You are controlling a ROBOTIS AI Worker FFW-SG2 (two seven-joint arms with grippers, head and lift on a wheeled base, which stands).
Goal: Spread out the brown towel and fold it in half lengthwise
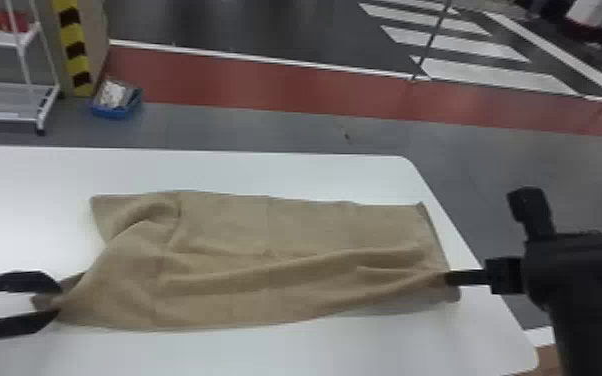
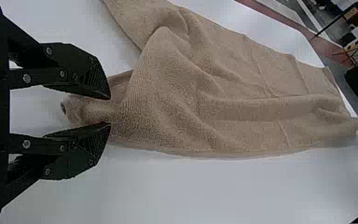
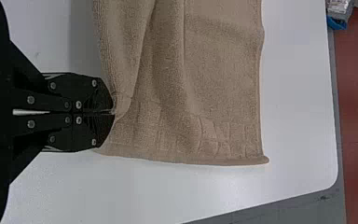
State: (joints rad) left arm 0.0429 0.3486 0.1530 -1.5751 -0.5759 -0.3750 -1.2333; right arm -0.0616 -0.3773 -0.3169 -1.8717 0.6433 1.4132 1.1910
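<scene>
Apparently to steady its edge for folding, the towel [image 1: 245, 290] is gripped at one end by the right claw [image 3: 114, 111], the other flanked by the open left claw [image 2: 110, 111].

White rack [image 1: 5, 102]; blue bin [image 1: 116, 113] near striped post [image 1: 76, 35]; red floor strip [image 1: 265, 89].

Brown towel [image 1: 225, 225] on white table [image 1: 265, 172]
</scene>
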